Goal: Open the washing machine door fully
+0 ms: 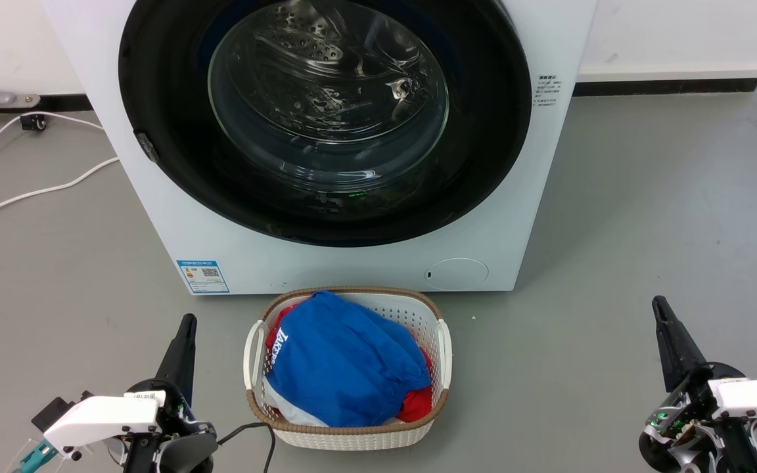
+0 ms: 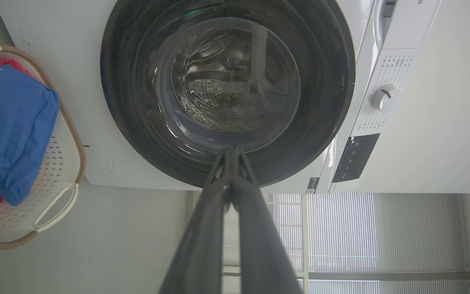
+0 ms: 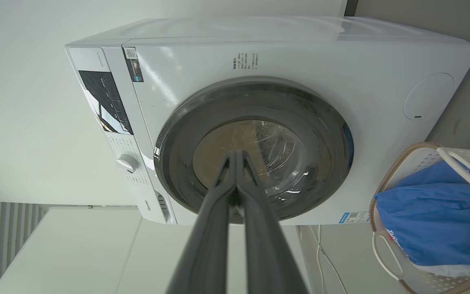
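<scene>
The washing machine door (image 1: 155, 105) is a big round glossy black ring with a bulging clear glass window, lying flat against the white machine front, closed. It also faces me in the left wrist view (image 2: 129, 114) and the right wrist view (image 3: 320, 122). My left gripper (image 1: 186, 323) rests low at the lower left, fingers pressed together with nothing held. Off at the lower right, my right gripper (image 1: 660, 303) is likewise shut and empty. Both hang well short of the door, over the floor. Each wrist view shows its own tips touching: left gripper (image 2: 231, 152), right gripper (image 3: 235, 154).
A white wicker-rimmed laundry basket (image 1: 445, 341) holding blue and red clothes stands on the grey floor right before the machine, between my arms. White cables (image 1: 30, 192) lie on the floor at the left. A small latch tab (image 1: 147, 147) sits on the door's left rim.
</scene>
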Motion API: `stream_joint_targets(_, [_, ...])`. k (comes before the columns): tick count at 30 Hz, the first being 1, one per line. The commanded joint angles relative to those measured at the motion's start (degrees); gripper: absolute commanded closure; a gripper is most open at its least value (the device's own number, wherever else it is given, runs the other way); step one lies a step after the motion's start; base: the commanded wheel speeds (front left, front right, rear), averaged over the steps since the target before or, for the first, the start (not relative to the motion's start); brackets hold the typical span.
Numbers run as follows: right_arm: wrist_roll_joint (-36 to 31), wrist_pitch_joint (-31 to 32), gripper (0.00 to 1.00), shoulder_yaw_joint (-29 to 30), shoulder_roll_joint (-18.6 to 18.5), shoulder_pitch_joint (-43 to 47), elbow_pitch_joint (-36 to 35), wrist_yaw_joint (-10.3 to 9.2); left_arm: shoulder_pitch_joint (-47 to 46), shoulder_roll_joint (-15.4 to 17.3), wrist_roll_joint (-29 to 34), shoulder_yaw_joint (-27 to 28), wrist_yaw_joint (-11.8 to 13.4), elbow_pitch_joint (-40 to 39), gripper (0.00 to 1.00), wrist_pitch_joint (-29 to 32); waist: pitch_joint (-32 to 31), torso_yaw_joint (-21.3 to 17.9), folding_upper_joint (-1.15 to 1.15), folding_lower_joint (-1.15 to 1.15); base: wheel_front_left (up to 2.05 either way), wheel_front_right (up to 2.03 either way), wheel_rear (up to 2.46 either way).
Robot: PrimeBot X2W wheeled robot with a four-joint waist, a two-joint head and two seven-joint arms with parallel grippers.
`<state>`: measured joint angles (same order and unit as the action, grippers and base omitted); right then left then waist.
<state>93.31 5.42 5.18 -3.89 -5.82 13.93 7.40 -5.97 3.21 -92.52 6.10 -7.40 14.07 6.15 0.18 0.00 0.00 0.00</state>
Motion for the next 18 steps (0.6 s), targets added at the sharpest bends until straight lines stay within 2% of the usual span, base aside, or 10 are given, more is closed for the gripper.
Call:
stream_joint_targets(1, [-0.1, 0.2, 1.0, 0.2, 0.2, -0.6, 0.1, 0.17, -0.5, -0.1, 0.1, 0.2, -0.2, 0.0, 1.0, 0.2, 0.0, 0.0, 0.0, 0.0, 0.0, 0.0, 0.0])
stream_joint_targets(18, [-0.5, 0.4, 1.0, 0.4, 0.3, -0.6, 0.1, 0.17, -0.5, -0.1, 0.2, 0.3, -0.2, 0.0, 1.0, 0.2, 0.0, 0.0, 0.0, 0.0, 0.0, 0.0, 0.0])
